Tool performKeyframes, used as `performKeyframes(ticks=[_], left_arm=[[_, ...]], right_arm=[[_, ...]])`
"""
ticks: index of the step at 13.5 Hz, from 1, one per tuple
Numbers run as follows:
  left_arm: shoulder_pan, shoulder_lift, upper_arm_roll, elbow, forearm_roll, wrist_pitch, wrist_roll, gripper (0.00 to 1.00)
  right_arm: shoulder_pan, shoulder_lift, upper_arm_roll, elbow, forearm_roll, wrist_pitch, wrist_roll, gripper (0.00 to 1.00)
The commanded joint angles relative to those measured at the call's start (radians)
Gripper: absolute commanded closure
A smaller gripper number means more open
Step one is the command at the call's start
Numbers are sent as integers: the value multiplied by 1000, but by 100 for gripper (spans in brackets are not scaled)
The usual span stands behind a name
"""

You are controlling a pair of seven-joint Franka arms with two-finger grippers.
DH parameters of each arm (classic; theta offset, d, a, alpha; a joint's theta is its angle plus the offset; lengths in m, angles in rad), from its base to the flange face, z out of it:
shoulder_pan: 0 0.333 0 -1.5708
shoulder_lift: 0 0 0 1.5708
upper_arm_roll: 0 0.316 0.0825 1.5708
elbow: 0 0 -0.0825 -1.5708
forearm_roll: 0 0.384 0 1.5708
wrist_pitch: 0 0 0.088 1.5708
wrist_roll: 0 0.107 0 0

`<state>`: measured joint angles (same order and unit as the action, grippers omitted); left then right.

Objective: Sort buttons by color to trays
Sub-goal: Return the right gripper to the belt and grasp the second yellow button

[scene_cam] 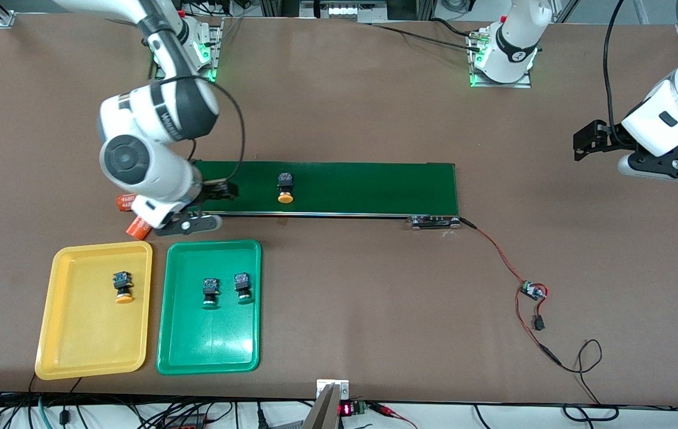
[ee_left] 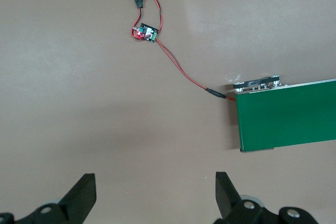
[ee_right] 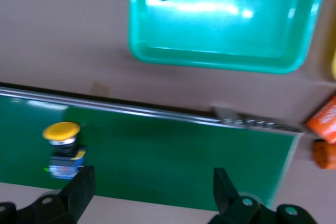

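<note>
Over the conveyor belt [scene_cam: 339, 187], at its end toward my right arm's side of the table, my right gripper [ee_right: 152, 192] hangs with its fingers [ee_right: 79, 190] spread wide and nothing between them. One yellow-capped button [scene_cam: 285, 187] lies on the belt near that gripper; in the right wrist view it shows just beside one of my fingertips, not touching. Two orange cylinders [scene_cam: 130, 211] lie on the table by that end of the belt.

Nearer the front camera than the belt, the yellow tray [scene_cam: 62, 333] and the green tray [scene_cam: 208, 351] lie side by side. Another yellow-capped button [scene_cam: 123, 286] rests in the yellow tray. Both green-capped buttons [scene_cam: 227, 289] rest in the green tray, close to each other.

My left gripper [ee_left: 155, 192] waits over bare table [scene_cam: 553, 179] past the belt's other end, fingers apart and empty. A small circuit board [scene_cam: 532, 291] with red wires lies on the table near that end.
</note>
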<state>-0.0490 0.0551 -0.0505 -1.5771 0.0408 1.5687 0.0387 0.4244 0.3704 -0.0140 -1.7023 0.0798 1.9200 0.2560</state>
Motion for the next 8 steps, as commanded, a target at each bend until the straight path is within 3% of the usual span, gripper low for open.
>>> performKeyframes(ticks=[1,8], left_arm=[[5,3,-6,25,17,-18,3,0],[5,2,-6,26,17,-30,3,0]], right_arm=[[74,-24,-7,-43,29,57,77,0],[172,-5,12,-213,25,280,267,0]])
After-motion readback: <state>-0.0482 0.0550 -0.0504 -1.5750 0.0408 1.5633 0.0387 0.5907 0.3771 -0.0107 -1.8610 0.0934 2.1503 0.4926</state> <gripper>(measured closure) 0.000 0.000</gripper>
